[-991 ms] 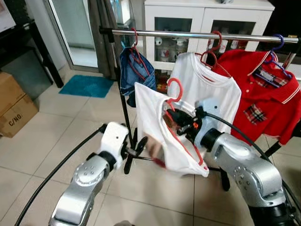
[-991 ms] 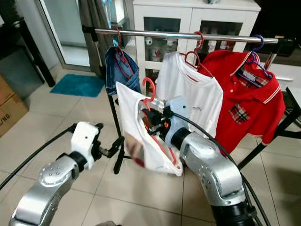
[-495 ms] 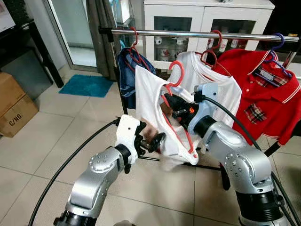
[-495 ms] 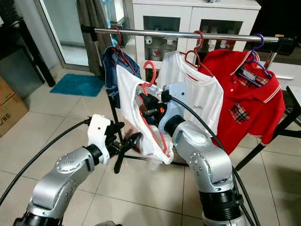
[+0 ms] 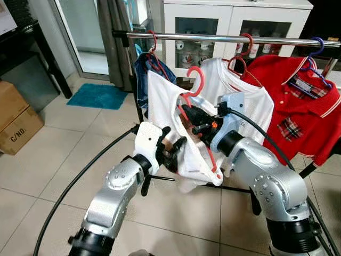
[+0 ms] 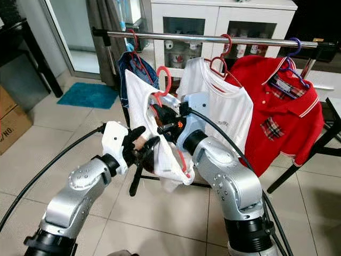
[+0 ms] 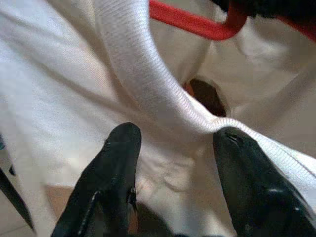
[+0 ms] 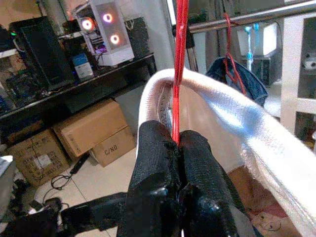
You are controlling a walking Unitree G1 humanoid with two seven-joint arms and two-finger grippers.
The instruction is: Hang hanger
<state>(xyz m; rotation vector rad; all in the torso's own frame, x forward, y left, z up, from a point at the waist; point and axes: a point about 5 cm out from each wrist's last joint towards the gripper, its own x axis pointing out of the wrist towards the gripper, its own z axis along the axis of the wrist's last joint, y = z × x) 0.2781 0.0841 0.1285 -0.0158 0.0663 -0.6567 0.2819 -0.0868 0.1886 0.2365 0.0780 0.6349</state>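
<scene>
A red hanger (image 5: pixel 196 80) carrying a white garment (image 5: pixel 160 101) is held up in front of the metal rail (image 5: pixel 224 38), its hook just below the bar. My right gripper (image 8: pixel 175 140) is shut on the hanger's red wire near the neck. My left gripper (image 7: pixel 173 138) is open against the garment, with the ribbed collar (image 7: pixel 148 89) running across between its two fingers (image 7: pixel 118 158). In the left eye view the left gripper (image 5: pixel 173 149) presses into the lower left of the cloth. The hanger's lower bar (image 5: pixel 210 154) sticks out of the fabric.
On the rail hang a blue denim piece (image 5: pixel 145 72) on a red hanger, a white T-shirt (image 5: pixel 240 96) and a red polo (image 5: pixel 298 106). A white cabinet (image 5: pixel 234 16) stands behind. The rack's upright pole (image 5: pixel 139 114), a cardboard box (image 5: pixel 16 122) and a blue mat (image 5: pixel 98 97) are to the left.
My left gripper has moved in from the left of the garment and now sits against its collar. The right gripper has lifted the hanger and garment up and to the left, nearer the rail.
</scene>
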